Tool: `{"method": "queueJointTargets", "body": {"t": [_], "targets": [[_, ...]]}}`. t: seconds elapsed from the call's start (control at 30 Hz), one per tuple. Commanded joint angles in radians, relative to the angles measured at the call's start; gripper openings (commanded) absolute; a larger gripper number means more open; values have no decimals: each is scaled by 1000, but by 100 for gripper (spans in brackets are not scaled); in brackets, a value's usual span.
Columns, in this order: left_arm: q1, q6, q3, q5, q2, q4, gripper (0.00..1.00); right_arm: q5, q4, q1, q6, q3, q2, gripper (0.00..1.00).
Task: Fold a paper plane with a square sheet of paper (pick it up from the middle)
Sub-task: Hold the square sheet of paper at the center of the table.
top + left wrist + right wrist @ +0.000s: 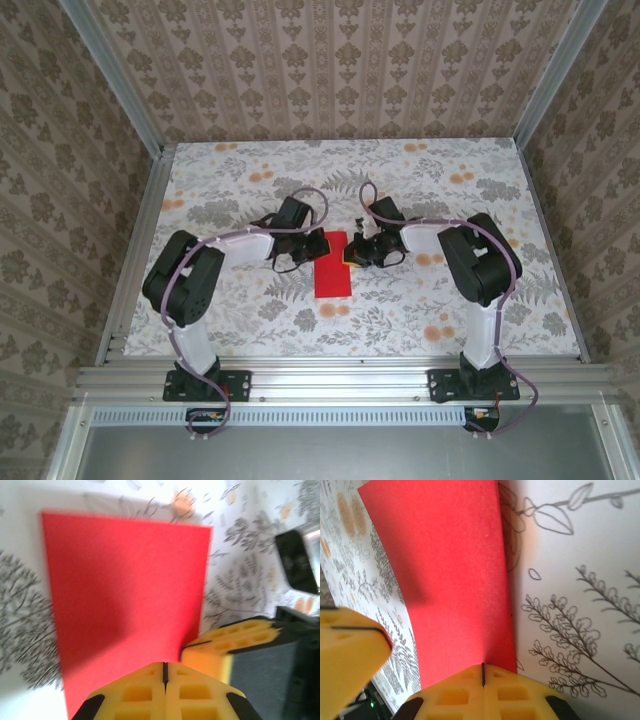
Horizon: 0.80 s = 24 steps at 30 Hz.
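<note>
Paper (pixel 334 272), table (pixel 240 190), left gripper (pixel 164 666), right gripper (pixel 483 668) seemingly pinching

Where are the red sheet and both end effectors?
red sheet (pixel 333 265): top external view, middle of the sheet.
left end effector (pixel 164 666): left wrist view, seam between closed fingertips.
right end effector (pixel 483 667): right wrist view, seam between closed fingertips.

Around me stand brown damask-patterned wallpaper walls (pixel 330 60), silver aluminium frame rails (pixel 340 378), and a white tabletop printed with grey-and-orange flowers (pixel 420 320).
</note>
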Motion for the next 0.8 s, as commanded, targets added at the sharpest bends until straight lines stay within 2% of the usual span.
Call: {"method": "queueJointTargets", "body": {"t": [0.0,0.2,0.4,0.77], "targets": [[14,3,72,58,61,40,5,-53,-129,-8,-142,31,58,5],[29,-3,145,90,142,57,5,-103,-191,-8,-257,55,56,4],[31,-2,194,104,219,48,4,-105,-175,-9,-250,59,67,3],[31,-3,203,145,272,87,3,-111,-157,-9,-234,57,72,3]]}}
